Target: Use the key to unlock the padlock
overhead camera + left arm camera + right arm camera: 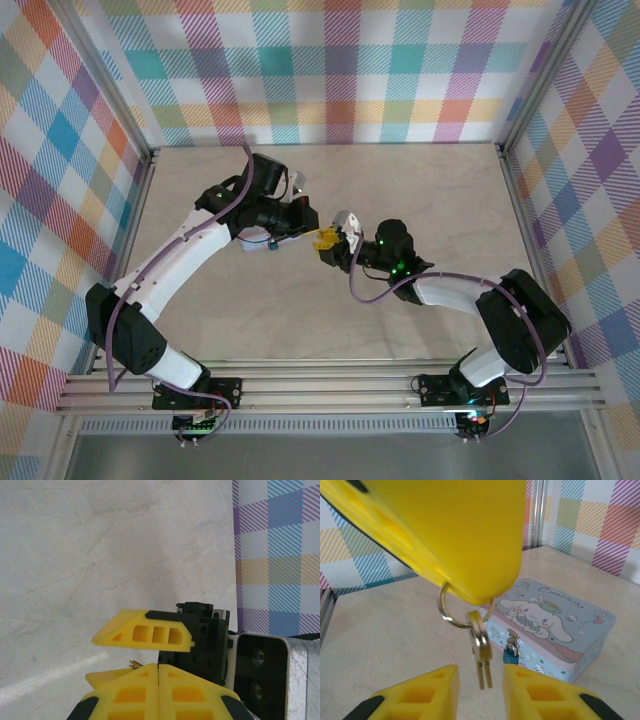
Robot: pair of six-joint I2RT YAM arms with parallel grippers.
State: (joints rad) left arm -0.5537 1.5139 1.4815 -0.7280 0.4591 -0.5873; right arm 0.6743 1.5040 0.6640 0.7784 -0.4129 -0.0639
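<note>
Plaid walls, pale marble-look table (380,645). Both arms meet mid-table, above the surface.

Left gripper (158,680): jaws fully together, pinching the ring (445,611) at the fingertip. The key (482,667) hangs free below it, blade down. Looks like two blades on the ring, hard to separate. My read: left is acting as a hanger, so the key sits vertical and clear for a regrasp.

Right gripper (480,695): narrow gap, one finger either side of the key, lower blade between the tips. Slivers of daylight on both sides, so I see no contact and it holds nothing. Likely set up to clamp the blade flat-on.

Padlock (510,653): beyond the right gripper's tips, slightly to the right-finger side, hanging on the front of the tin (560,625). It sits near the key in frame but farther away, not touching it. Shackle looks closed, too small to be sure.

Judgement: handover step, unlocking not yet begun. Risk is the key swinging on the ring when the right jaws bite.
</note>
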